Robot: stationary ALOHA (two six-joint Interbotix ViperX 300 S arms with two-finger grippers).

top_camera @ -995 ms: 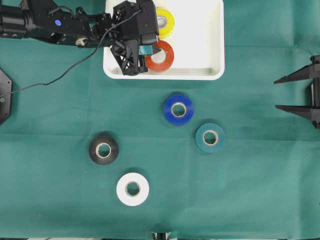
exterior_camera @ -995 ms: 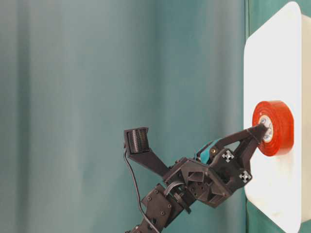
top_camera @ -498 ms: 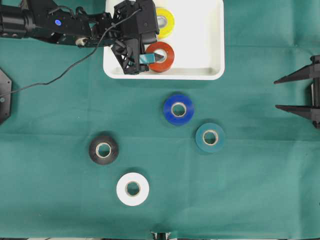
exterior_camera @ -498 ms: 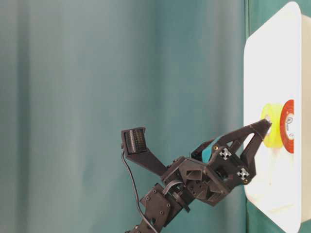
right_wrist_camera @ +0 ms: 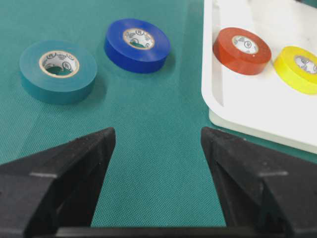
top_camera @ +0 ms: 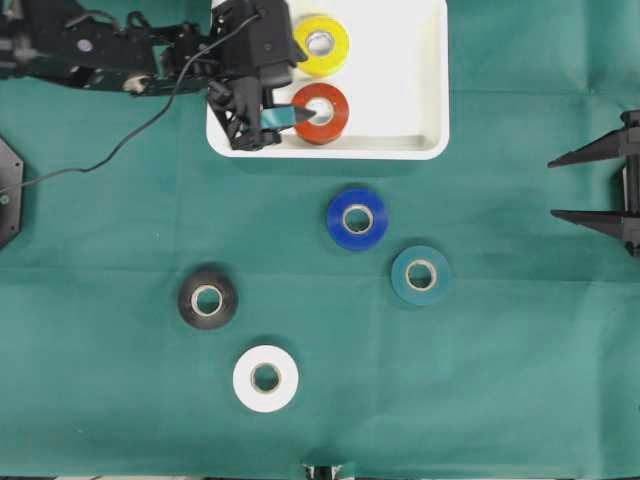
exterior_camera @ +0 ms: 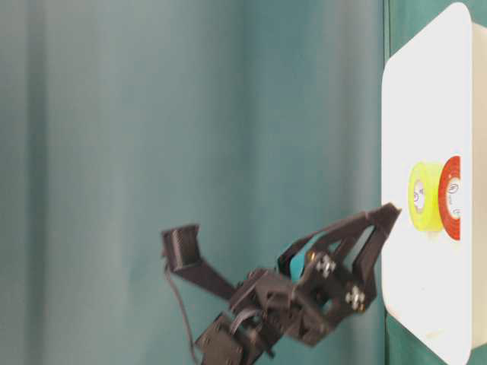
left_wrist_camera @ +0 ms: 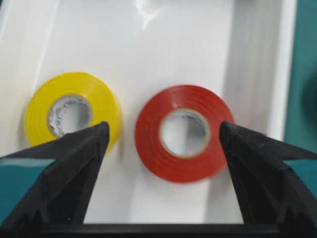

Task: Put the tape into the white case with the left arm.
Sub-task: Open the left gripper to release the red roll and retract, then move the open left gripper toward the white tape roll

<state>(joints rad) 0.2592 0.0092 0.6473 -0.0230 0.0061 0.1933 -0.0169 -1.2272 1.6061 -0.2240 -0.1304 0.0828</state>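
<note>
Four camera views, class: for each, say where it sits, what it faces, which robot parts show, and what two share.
Overhead: above, looking down; left end effector, right end effector.
Table-level: low, beside the white case; left end effector only.
Left wrist: on the left arm, facing red tape; both fingers.
Right wrist: facing blue tape; own fingers.
All share red and yellow tape.
</note>
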